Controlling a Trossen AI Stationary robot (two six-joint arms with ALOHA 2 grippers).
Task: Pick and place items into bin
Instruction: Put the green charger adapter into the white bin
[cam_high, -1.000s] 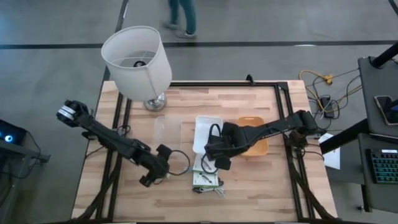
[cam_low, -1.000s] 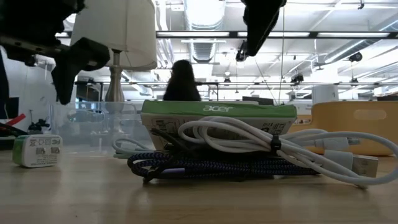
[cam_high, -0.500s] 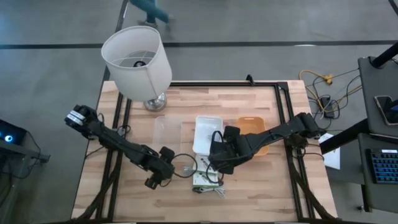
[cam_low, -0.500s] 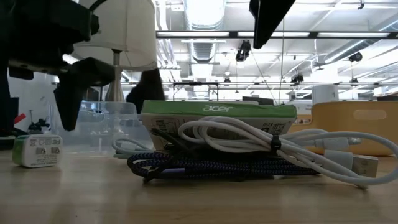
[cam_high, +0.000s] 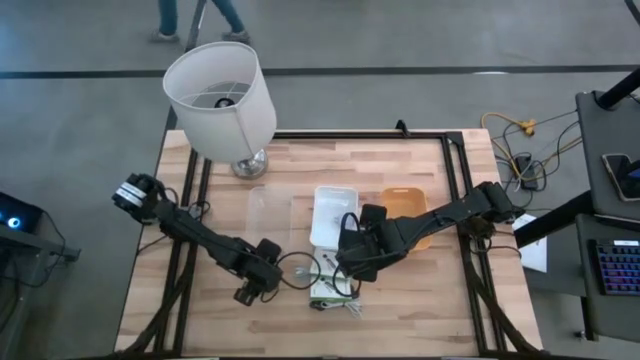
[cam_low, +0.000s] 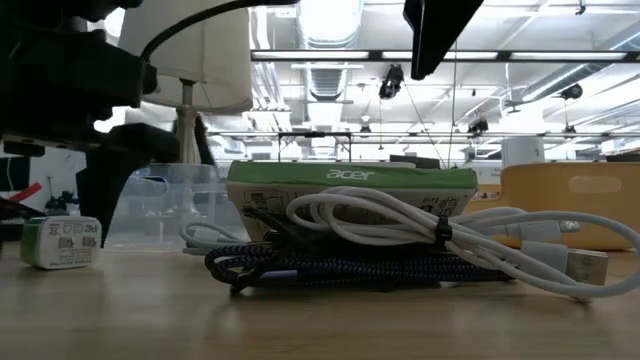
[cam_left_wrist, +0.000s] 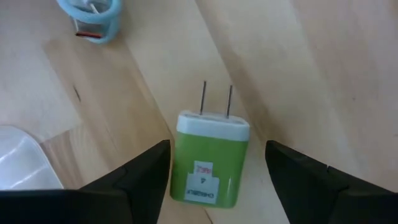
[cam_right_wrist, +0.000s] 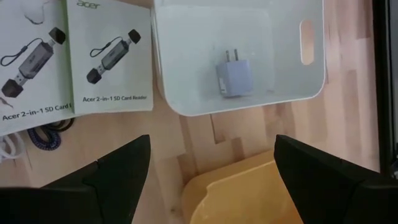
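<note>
A green-and-white plug charger (cam_left_wrist: 208, 163) lies flat on the table, prongs pointing away from my left gripper (cam_left_wrist: 217, 149). That gripper is open and low over it, one finger on each side; no touch shows. In the low view the charger (cam_low: 60, 242) sits beside the left gripper (cam_low: 100, 190). My right gripper (cam_right_wrist: 211, 146) is open and holds nothing, hovering (cam_high: 350, 262) between the white bin (cam_high: 322, 232) and the acer packets (cam_high: 333, 290). A grey-blue charger cube (cam_right_wrist: 235, 79) lies in the white bin (cam_right_wrist: 186, 102). Two packets (cam_right_wrist: 109, 59) lie side by side.
The packets (cam_low: 350, 185) rest on a white cable (cam_low: 450, 235) and a blue braided cord (cam_low: 330, 270). A clear bin (cam_high: 268, 212) and an orange bin (cam_high: 407, 200) flank the white one. A white-shaded lamp (cam_high: 220, 95) stands at the far left. A person walks beyond the table.
My left gripper has moved a little toward the table's right and come down over the green charger, staying open. My right gripper has shifted slightly toward the near edge, from the white bin toward the packets. The person behind the table has walked on.
</note>
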